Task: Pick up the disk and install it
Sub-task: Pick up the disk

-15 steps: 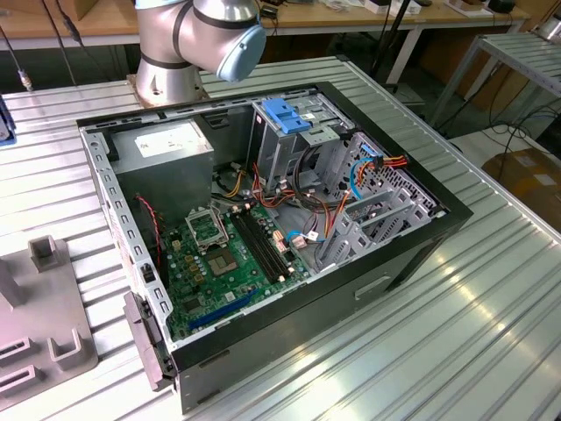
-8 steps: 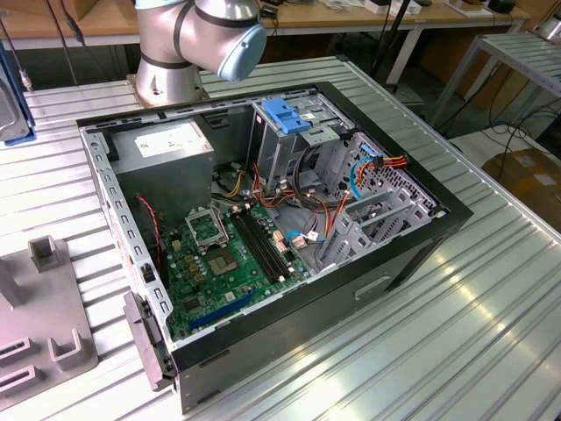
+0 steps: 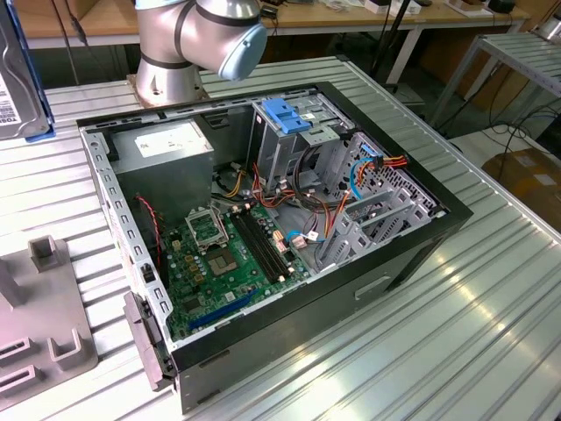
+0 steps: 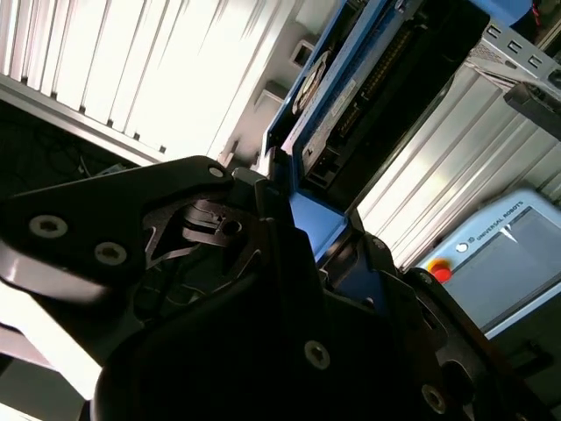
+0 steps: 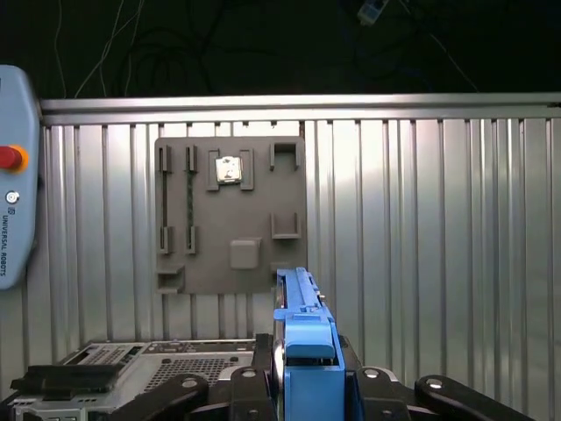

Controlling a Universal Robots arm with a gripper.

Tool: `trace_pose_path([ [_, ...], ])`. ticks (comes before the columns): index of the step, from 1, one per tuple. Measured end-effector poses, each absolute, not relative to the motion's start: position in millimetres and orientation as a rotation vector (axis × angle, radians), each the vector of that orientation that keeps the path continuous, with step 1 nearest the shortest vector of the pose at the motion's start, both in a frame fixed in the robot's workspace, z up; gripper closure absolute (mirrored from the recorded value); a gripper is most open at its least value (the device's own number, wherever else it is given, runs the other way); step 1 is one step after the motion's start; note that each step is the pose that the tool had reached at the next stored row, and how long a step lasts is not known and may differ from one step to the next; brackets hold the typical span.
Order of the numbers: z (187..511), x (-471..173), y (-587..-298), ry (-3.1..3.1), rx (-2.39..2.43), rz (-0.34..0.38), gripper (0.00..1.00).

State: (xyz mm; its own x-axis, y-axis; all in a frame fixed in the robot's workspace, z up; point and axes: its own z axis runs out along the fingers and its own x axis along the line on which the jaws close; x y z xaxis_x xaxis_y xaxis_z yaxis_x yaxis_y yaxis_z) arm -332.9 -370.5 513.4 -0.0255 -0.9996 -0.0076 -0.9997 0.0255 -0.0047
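The gripper (image 5: 307, 373) is clamped on the disk (image 5: 302, 311) by its blue edge. The disk is up in the air, probably off to the exterior view's left of the computer case (image 3: 412, 254). Picking up looks done. Fitting it needs a careful line-up with the drive cage (image 3: 279, 149).

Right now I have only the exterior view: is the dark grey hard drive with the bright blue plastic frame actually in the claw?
Observer: Yes. In the first wrist view the black claw is shut on the dark grey hard drive, gripping its blue frame.
Operator: Anything else on the table?
Observer: A pale grey pendant with a red button lies on the ribbed metal table, apart from the flat grey fixture plate.
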Motion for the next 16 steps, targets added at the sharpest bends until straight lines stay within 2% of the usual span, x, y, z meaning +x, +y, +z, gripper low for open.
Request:
trace_pose_path([
  [16, 512, -294, -378, 2.244, -2.187, 0.003, 0.63],
])
